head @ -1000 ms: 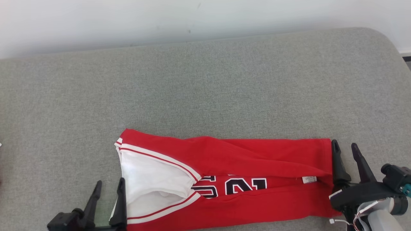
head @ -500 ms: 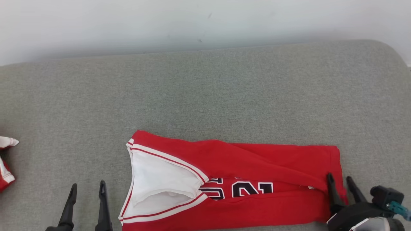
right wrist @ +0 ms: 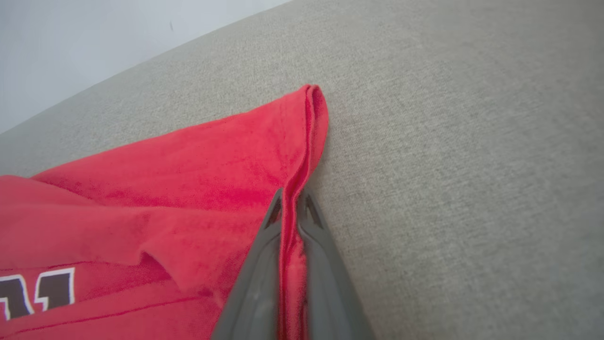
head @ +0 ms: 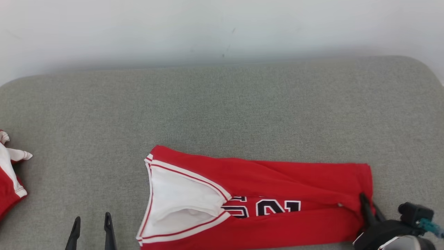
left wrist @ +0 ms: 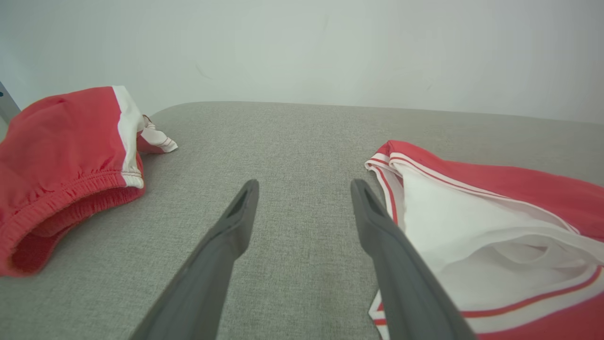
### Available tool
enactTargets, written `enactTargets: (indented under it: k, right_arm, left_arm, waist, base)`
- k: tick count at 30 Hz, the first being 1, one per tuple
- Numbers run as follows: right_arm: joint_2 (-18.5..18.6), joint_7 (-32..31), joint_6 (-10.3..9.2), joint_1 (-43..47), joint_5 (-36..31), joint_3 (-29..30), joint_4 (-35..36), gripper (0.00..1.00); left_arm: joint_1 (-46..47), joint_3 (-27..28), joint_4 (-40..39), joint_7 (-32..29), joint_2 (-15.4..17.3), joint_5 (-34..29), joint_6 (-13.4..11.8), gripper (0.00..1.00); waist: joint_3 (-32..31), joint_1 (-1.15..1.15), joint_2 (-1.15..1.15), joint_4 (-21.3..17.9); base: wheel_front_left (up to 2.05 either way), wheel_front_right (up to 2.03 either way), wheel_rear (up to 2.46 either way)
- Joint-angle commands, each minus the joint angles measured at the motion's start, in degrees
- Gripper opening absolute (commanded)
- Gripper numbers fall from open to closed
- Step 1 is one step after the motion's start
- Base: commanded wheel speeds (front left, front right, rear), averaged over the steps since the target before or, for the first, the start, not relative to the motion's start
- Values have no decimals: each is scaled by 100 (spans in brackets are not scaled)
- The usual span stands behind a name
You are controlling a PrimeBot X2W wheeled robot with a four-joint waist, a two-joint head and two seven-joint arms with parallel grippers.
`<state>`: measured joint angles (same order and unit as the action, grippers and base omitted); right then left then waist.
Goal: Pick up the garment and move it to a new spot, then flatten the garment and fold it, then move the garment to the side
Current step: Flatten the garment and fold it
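Observation:
The garment (head: 263,180) is a red jersey with white trim and black numbers, folded into a long strip across the near part of the grey surface. My right gripper (head: 368,205) is shut on the garment's right hem; the right wrist view shows the red hem (right wrist: 302,156) pinched between the two dark fingers (right wrist: 255,283). My left gripper (head: 92,227) stands open to the left of the white-lined neck end (left wrist: 453,222), apart from it, with bare grey fabric between its fingers (left wrist: 226,236).
A second red and white piece of clothing (head: 8,180) lies bunched at the far left edge (left wrist: 66,160). The grey padded surface (head: 222,111) stretches back to a pale wall, with rounded far corners.
My right gripper has moved in from beside the hem and shut on it. My left gripper has drawn back from the neck end. The camera has shifted, bringing the second piece of clothing into view.

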<state>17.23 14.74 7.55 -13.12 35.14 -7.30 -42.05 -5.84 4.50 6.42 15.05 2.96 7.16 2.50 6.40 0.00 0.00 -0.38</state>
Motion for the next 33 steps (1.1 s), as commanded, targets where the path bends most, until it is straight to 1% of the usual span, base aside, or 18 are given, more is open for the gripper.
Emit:
enactTargets:
  k: [1, 10, 13, 15, 18, 22, 28, 33]
  right_arm:
    - [98, 40, -15, -92, 7, 66, -3, 0]
    - [766, 48, -15, -364, -199, 711, -61, 0]
    - [930, 49, -15, -428, -315, 893, -87, 0]
    - [960, 39, -15, -451, -378, 941, -61, 0]
    - [861, -55, -15, -422, -503, 855, 162, 0]
    - [576, -275, -15, -298, -560, 646, 714, 0]
    - [78, -711, -15, -140, -572, 31, 1752, 0]
    - [-353, -1038, -15, -217, -643, -459, 2366, 0]
  left_arm:
    - [-60, -7, -4, 18, -11, 47, -17, 100]
    - [-166, -97, -20, 18, -11, 98, -50, 100]
    - [-203, -73, -24, 18, -11, 124, -50, 100]
    - [-237, -61, -23, 18, -11, 125, -50, 100]
    - [-254, -42, -5, 18, -11, 149, -46, 100]
    - [-321, -50, -3, 18, -11, 173, -73, 100]
    - [-274, -110, 48, 18, -11, 167, -45, 100]
    - [-160, -177, 91, 18, -12, 157, -13, 100]
  waist:
    - [-57, 0, 0, -2]
    - [-259, 0, 0, -5]
    - [-316, 0, 0, -24]
    - [-359, 0, 0, -40]
    - [-426, 0, 0, -69]
    - [-483, 0, 0, -125]
    - [-493, 0, 0, -121]
    - [-445, 0, 0, -27]
  base:
    - [0, 0, 0]
    - [0, 0, 0]
    - [0, 0, 0]
    - [0, 0, 0]
    - [0, 0, 0]
    - [0, 0, 0]
    - [0, 0, 0]
    - [0, 0, 0]
